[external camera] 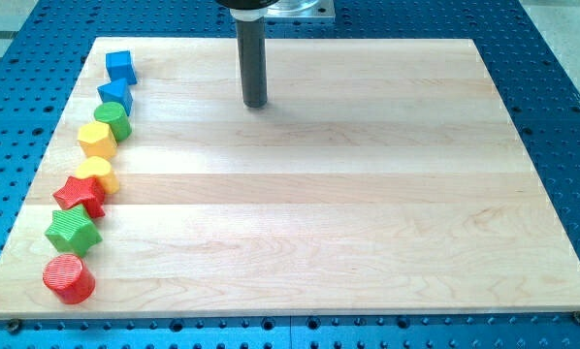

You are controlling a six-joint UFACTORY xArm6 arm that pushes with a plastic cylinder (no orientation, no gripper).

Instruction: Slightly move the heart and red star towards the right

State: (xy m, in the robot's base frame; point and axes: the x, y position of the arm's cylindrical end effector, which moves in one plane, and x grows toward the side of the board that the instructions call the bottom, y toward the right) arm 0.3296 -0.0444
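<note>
A yellow heart (98, 174) and a red star (80, 195) lie touching each other near the board's left edge, the star just below and left of the heart. My tip (256, 103) stands on the board near the view's top centre, far to the right of and above both blocks, touching nothing.
The blocks form a slanted line down the left edge of the wooden board (368, 194): blue cube (121, 66), blue triangular block (115, 94), green cylinder (112, 120), yellow hexagon (97, 141), then below the star a green star (73, 231) and a red cylinder (68, 278).
</note>
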